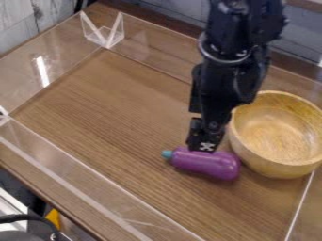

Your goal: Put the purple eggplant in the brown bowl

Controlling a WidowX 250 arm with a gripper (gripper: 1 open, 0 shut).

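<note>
The purple eggplant (208, 164) lies on its side on the wooden table, its teal stem cap pointing left. It rests just left of the brown bowl (280, 134), almost touching the bowl's rim. The bowl is empty inside. My black gripper (202, 141) hangs straight down right over the eggplant, fingers spread open just above its top. Nothing is held between the fingers.
Clear acrylic walls (51, 71) fence in the wooden table (107, 122). A clear plastic stand (102, 28) sits at the back left corner. A transparent front wall (75, 188) runs along the near edge.
</note>
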